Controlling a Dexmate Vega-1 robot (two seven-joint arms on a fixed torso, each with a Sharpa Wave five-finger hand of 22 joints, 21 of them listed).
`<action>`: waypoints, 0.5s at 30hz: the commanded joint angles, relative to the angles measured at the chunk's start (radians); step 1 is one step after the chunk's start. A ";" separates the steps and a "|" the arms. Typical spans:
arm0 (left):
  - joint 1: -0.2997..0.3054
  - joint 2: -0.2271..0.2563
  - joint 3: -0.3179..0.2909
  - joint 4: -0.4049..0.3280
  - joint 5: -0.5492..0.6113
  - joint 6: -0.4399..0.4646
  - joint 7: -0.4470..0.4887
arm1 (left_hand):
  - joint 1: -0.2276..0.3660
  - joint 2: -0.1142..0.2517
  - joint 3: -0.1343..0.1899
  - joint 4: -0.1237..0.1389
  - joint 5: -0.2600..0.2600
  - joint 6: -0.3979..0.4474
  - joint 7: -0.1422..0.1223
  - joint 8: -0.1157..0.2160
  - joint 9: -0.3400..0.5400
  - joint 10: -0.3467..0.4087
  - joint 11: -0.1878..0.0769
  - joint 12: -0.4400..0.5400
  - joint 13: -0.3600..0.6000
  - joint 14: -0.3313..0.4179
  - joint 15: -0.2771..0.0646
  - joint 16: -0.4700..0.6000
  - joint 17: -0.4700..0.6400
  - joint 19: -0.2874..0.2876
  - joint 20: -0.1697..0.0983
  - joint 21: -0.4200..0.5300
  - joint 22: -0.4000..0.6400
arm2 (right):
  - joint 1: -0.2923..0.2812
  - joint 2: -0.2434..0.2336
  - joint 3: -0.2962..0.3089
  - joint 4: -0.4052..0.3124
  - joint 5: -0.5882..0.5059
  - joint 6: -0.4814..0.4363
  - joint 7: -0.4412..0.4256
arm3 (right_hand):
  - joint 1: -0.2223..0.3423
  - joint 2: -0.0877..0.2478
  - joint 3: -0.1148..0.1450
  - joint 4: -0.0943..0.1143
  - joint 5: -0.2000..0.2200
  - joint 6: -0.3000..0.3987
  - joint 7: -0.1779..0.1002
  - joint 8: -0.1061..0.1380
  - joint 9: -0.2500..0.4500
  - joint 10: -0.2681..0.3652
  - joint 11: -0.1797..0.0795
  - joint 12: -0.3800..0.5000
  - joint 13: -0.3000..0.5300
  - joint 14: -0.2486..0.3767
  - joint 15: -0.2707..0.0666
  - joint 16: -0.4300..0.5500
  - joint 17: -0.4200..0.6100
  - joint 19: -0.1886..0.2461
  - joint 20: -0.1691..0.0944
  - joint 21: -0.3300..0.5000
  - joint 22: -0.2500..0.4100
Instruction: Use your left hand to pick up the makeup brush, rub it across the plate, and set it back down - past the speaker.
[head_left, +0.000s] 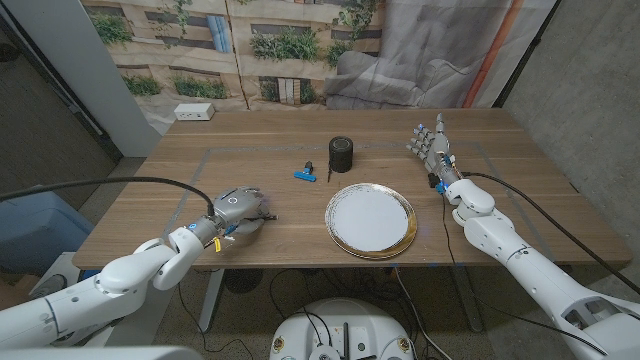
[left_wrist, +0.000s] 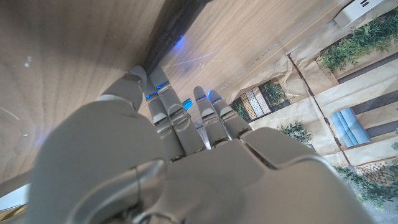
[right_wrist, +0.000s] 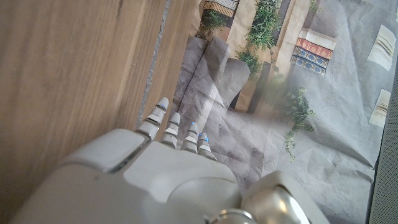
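The makeup brush, blue-handled with a dark tip, lies on the wooden table just left of the black cylindrical speaker. In front of them sits a white plate with a gold rim. My left hand rests near the table's front left, well short of the brush, fingers mostly closed and holding nothing. My right hand stands at the right side of the table, right of the speaker, its fingers straight and empty.
A white box lies at the table's back left corner. A printed backdrop hangs behind the table. A blue bin stands on the floor to the left. Black cables run along both arms.
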 joint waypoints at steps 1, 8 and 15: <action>-0.026 -0.015 0.017 0.032 0.016 -0.029 0.043 | 0.024 -0.002 -0.010 -0.001 0.001 0.147 -0.017 0.006 0.012 0.036 -0.010 0.010 0.004 0.023 -0.174 0.012 0.003 0.013 -0.055 0.008 0.004 | 0.000 0.000 0.000 0.000 0.000 0.000 0.000 | 0.005 0.100 -0.001 0.005 0.004 -0.010 0.000 0.004 0.002 -0.006 0.003 0.006 0.003 0.000 0.011 0.003 0.005 0.003 0.007 0.004 0.006; -0.040 -0.014 0.013 0.044 0.013 -0.064 0.084 | 0.047 -0.002 -0.019 0.002 -0.001 0.164 -0.013 0.005 0.014 0.062 -0.010 0.011 0.005 0.058 -0.177 0.020 0.007 0.019 -0.057 0.007 0.005 | 0.000 0.000 0.000 0.000 0.000 0.000 0.000 | 0.005 0.100 0.000 0.005 0.004 -0.009 -0.001 0.005 0.002 -0.006 0.003 0.006 0.003 0.000 0.011 0.003 0.005 0.003 0.007 0.004 0.006; -0.059 -0.004 0.009 0.055 0.007 -0.122 0.117 | 0.067 -0.005 -0.029 0.003 0.000 0.180 -0.009 0.005 0.015 0.088 -0.010 0.013 0.006 0.087 -0.179 0.024 0.009 0.023 -0.056 0.006 0.005 | 0.000 0.000 0.000 0.000 0.000 0.000 0.000 | 0.005 0.100 0.000 0.005 0.005 -0.008 -0.001 0.005 0.002 -0.005 0.001 0.007 0.003 0.001 0.013 0.003 0.005 0.003 0.006 0.004 0.006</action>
